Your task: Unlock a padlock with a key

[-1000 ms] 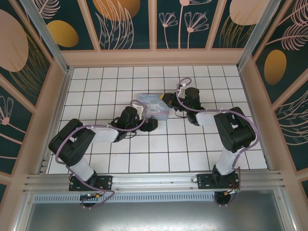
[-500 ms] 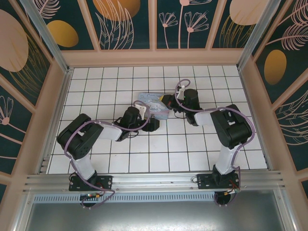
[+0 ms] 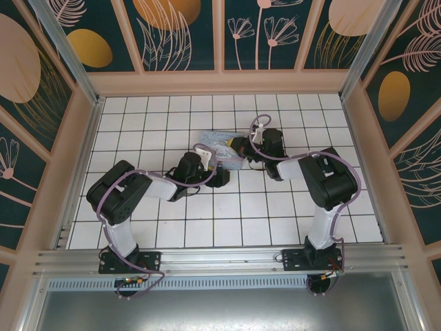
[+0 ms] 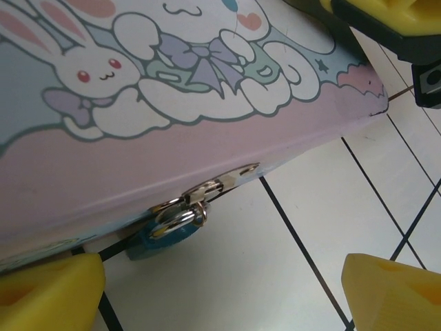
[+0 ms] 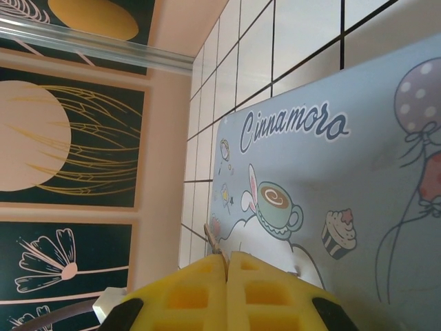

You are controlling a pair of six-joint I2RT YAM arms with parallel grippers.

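Note:
In the left wrist view the padlock (image 4: 165,234), a tiny blue body with a silver shackle, hangs from the metal hasp (image 4: 220,183) on the edge of the pale blue cartoon box (image 4: 207,83). The lock's lower part rests on the tile under the box edge. My left gripper (image 4: 220,296) is open, its yellow fingers wide apart just short of the lock. My right gripper (image 5: 226,258) is shut on the key (image 5: 213,241), whose thin brass blade sticks out between the pads over the box lid (image 5: 331,172). From above, both grippers (image 3: 215,176) (image 3: 239,146) flank the box (image 3: 224,150).
The box lies on a white tiled floor (image 3: 227,214) enclosed by peach-framed patterned walls (image 3: 220,83). My right gripper's yellow finger (image 4: 386,14) hangs over the box's lid. Open tiles stretch in front of and behind the box.
My left arm has swung right and brought its gripper closer to the box's front edge. The right gripper has barely moved over the box.

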